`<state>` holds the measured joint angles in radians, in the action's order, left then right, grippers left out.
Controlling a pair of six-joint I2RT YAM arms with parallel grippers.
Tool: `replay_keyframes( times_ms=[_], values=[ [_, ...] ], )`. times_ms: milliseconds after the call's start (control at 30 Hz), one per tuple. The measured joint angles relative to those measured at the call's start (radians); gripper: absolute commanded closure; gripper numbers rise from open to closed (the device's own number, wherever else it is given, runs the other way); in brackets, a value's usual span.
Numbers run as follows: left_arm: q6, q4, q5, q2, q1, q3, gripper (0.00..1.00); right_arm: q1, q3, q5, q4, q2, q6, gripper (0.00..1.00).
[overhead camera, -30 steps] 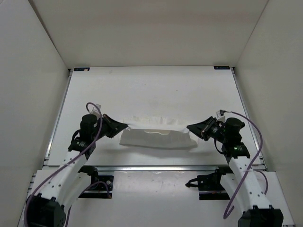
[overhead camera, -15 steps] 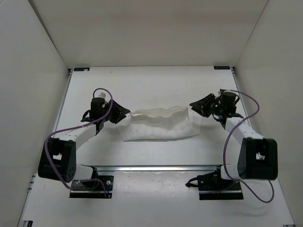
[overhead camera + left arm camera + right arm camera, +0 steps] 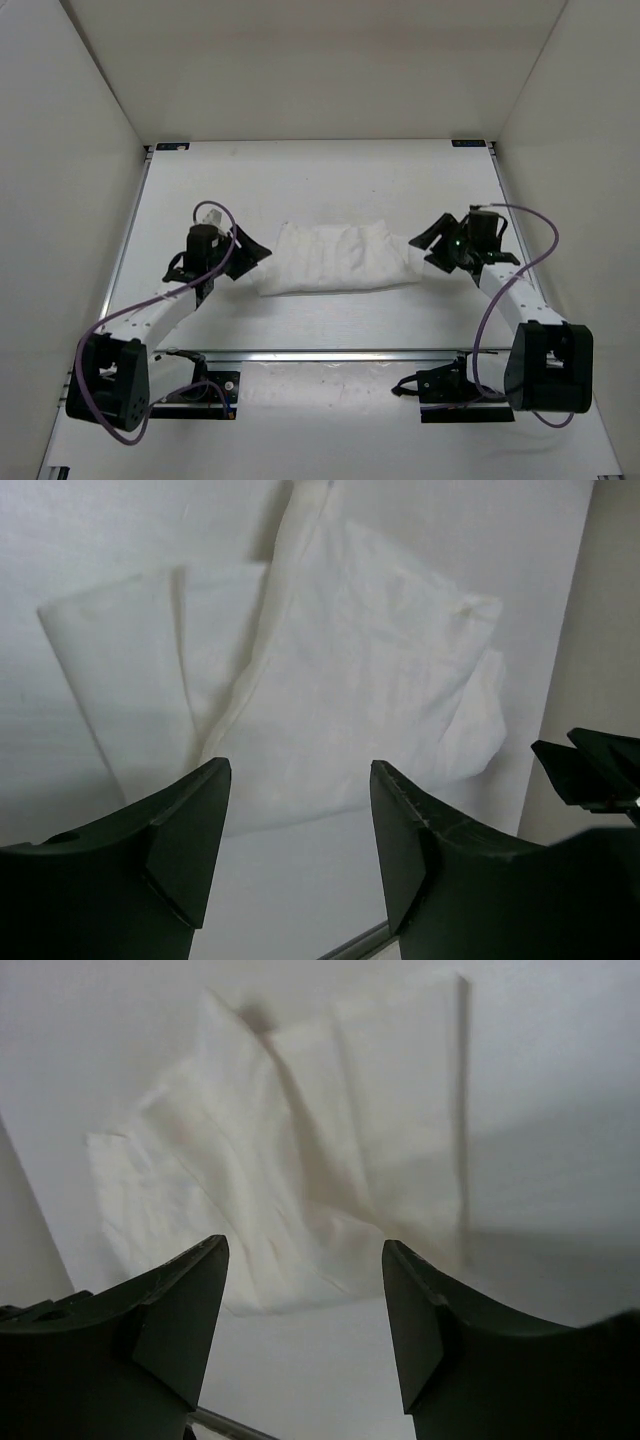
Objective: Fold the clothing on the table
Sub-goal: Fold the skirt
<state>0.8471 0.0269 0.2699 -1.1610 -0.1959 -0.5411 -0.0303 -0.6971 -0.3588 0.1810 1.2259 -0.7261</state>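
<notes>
The clothing (image 3: 335, 257) lies folded into a flat white rectangle near the middle of the table (image 3: 320, 180). My left gripper (image 3: 258, 252) stands open just off its left end, touching nothing. My right gripper (image 3: 422, 250) stands open just off its right end, also empty. In the left wrist view the clothing (image 3: 330, 670) lies ahead of my open left gripper (image 3: 300, 780), with bare table between the fingers. In the right wrist view the creased clothing (image 3: 300, 1160) lies ahead of my open right gripper (image 3: 305, 1255).
White enclosure walls (image 3: 70, 150) rise on three sides of the table. Thin metal rails (image 3: 120, 260) run along its edges, with black corner brackets (image 3: 172, 146) at the back. The arm bases and cables sit along the near edge (image 3: 330, 354).
Both grippers carried the clothing's near edge away from me over the rest, then opened and let go. The clothing now lies flat, folded. Both grippers have drawn slightly outward.
</notes>
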Motion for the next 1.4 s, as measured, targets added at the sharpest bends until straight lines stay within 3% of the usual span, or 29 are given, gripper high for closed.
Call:
replay_keyframes(
  times_ms=[167, 467, 567, 600, 667, 733, 767, 800, 833, 1167, 1267, 1400],
  values=[
    [-0.001, 0.031, -0.015, 0.079, -0.056, 0.153, 0.32, -0.023, 0.182, -0.001, 0.048, -0.056, -0.006, 0.36],
    [-0.012, 0.021, -0.061, 0.021, -0.084, 0.200, 0.30, -0.009, 0.209, -0.065, -0.056, 0.053, -0.031, 0.31],
    [-0.013, -0.029, -0.063, -0.020, -0.105, 0.192, 0.34, 0.011, 0.209, -0.088, -0.106, 0.080, -0.037, 0.31],
    [-0.013, -0.045, -0.064, -0.038, -0.112, 0.187, 0.37, 0.016, 0.209, -0.092, -0.116, 0.087, -0.039, 0.34],
    [-0.018, -0.070, -0.068, -0.081, -0.123, 0.169, 0.51, 0.027, 0.205, -0.095, -0.125, 0.099, -0.035, 0.48],
    [-0.019, -0.085, -0.075, -0.122, -0.132, 0.154, 0.78, 0.033, 0.204, -0.086, -0.118, 0.106, -0.032, 0.73],
    [-0.022, -0.089, -0.081, -0.138, -0.136, 0.151, 0.92, 0.033, 0.205, -0.083, -0.113, 0.106, -0.032, 0.80],
    [-0.023, -0.090, -0.081, -0.154, -0.140, 0.151, 0.97, 0.029, 0.206, -0.082, -0.109, 0.103, -0.031, 0.96],
    [-0.026, -0.098, -0.080, -0.160, -0.142, 0.151, 1.00, 0.023, 0.210, -0.079, -0.108, 0.095, -0.029, 1.00],
    [-0.030, -0.144, -0.080, -0.192, -0.192, 0.145, 1.00, -0.072, 0.185, -0.032, 0.011, 0.021, 0.042, 1.00],
    [-0.019, -0.187, -0.079, -0.220, -0.216, 0.141, 1.00, -0.016, 0.072, 0.010, 0.087, 0.027, 0.113, 1.00],
    [0.000, -0.245, -0.079, -0.254, -0.239, 0.139, 1.00, 0.146, -0.122, 0.049, 0.114, 0.051, 0.201, 1.00]
  ],
)
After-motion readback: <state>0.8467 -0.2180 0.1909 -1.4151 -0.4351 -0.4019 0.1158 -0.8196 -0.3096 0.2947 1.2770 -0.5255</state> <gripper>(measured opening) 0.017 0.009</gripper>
